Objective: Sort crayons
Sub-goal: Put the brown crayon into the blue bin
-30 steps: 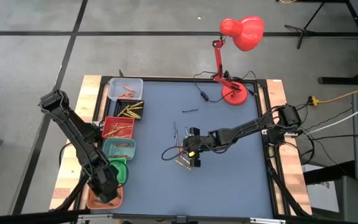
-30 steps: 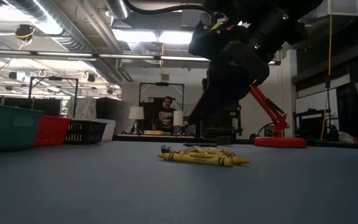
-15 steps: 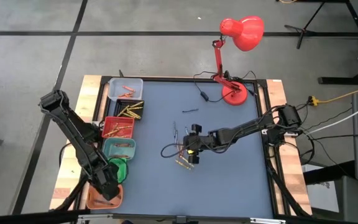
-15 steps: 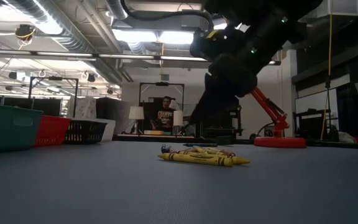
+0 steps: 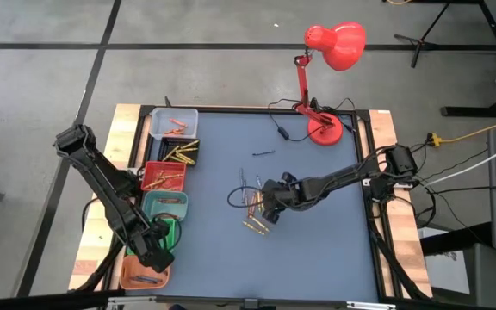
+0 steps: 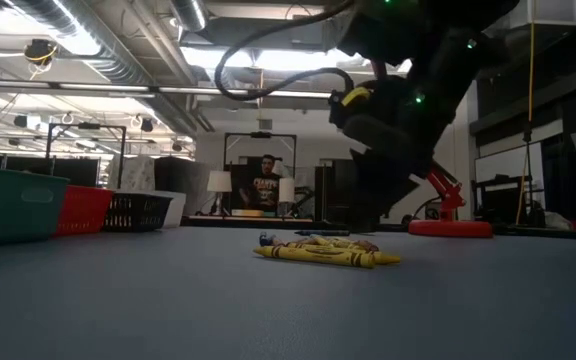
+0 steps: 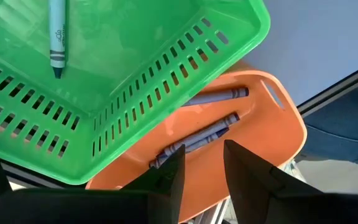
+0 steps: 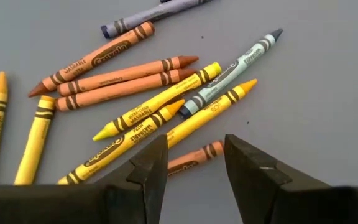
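Loose crayons (image 5: 253,212) in yellow, orange and dark colours lie flat on the blue table near its middle; they also show in the low view (image 6: 323,252) and the right wrist view (image 8: 142,93). My right gripper (image 5: 267,209) is open and empty just above this pile, and in its wrist view (image 8: 196,155) its fingers stand either side of an orange crayon's end (image 8: 194,155). My left gripper (image 5: 156,250) is open and empty at the near left, and its wrist view (image 7: 202,168) looks at the green bin (image 7: 135,93) and the orange bin (image 7: 253,143).
A row of small bins runs along the left edge: clear (image 5: 175,121), black (image 5: 182,153), red (image 5: 164,176), teal (image 5: 166,205), green (image 5: 167,232) and orange (image 5: 143,275), each holding crayons. A red desk lamp (image 5: 324,129) and its cable stand at the far right. A person shows in the room behind (image 6: 265,185).
My right gripper has turned about over the crayon pile and come down closer to the table, shifting a little toward the far edge. My left gripper has moved from over the orange bin toward the far edge, so the orange bin and a crayon in it now show.
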`<state>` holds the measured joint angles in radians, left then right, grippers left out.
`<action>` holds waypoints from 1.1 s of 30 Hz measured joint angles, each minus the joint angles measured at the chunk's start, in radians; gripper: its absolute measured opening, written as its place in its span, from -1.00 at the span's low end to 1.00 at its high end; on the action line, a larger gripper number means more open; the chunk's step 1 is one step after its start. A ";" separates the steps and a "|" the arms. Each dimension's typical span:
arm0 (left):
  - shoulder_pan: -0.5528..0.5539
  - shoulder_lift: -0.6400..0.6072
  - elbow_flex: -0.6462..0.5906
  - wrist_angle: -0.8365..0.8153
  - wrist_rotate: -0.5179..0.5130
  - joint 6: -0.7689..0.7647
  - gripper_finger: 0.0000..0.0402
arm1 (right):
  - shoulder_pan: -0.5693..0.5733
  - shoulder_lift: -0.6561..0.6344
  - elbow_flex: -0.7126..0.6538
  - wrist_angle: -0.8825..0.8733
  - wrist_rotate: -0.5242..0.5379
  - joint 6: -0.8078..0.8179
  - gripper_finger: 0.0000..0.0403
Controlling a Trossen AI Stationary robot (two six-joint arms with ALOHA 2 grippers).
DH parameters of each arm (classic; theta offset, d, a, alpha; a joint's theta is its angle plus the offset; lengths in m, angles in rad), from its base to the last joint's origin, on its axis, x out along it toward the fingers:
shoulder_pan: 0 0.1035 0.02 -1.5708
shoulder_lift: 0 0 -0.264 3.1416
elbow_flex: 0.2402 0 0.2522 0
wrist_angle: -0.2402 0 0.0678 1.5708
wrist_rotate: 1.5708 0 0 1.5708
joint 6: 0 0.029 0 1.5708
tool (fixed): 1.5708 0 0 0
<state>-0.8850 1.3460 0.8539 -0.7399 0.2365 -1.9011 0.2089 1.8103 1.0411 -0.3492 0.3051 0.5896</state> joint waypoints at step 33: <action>-0.001 0.000 0.000 0.132 -0.109 0.182 -0.54 | 0.000 0.057 0.000 -0.068 -0.060 0.084 -0.58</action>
<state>-0.8864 1.3464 0.8539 -0.6082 0.1278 -1.7187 0.2089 1.8675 1.0412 -0.4170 0.2447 0.6741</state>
